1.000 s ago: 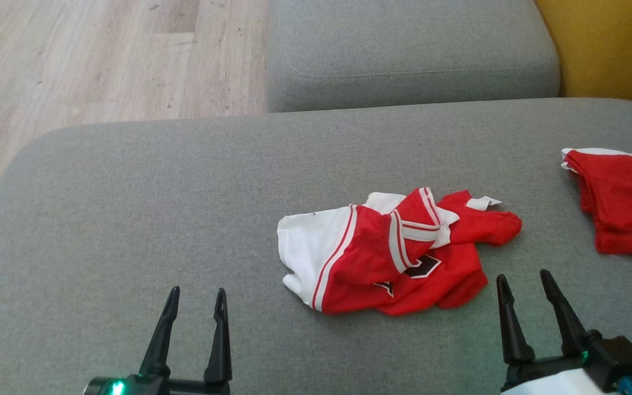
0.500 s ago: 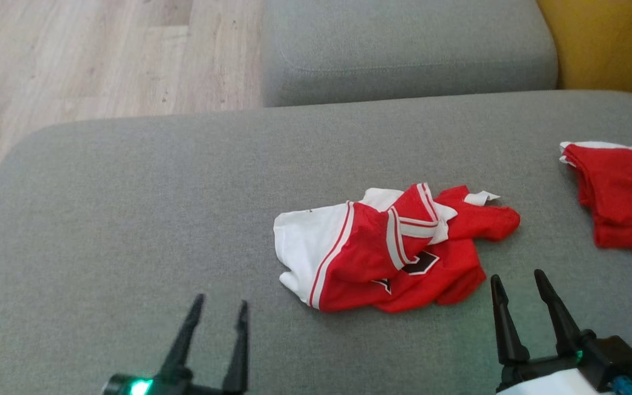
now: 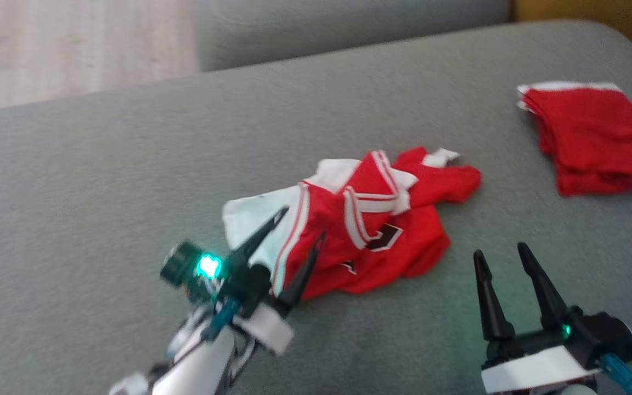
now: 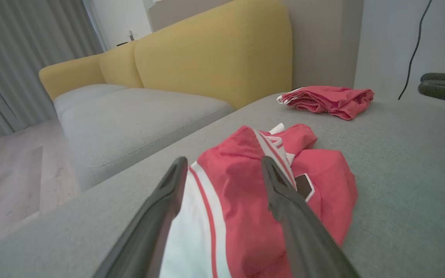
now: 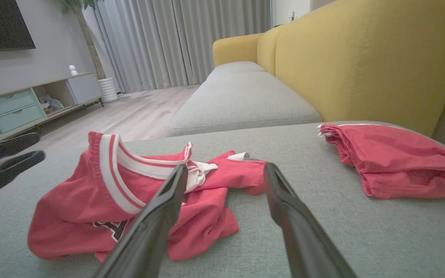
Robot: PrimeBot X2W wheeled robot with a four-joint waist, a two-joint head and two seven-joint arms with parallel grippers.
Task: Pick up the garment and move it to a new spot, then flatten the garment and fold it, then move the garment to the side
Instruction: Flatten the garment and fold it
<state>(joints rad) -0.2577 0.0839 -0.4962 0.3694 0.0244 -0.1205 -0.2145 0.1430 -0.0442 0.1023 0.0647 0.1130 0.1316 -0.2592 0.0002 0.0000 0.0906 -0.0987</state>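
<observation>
I've brought my left gripper (image 3: pixel 303 224) in from the lower left. Its fingers are spread, holding nothing, over the white edge of the crumpled red-and-white jersey (image 3: pixel 382 236) lying mid-seat on the grey fabric sofa cushion (image 3: pixel 102 192). My right gripper (image 3: pixel 500 249) stays beside the jersey, fingers parted and empty.

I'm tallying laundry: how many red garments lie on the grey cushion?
2. A crumpled red-and-white jersey lies in the middle of the grey cushion; a folded red garment sits toward its right edge. The folded one may hide further pieces.
</observation>
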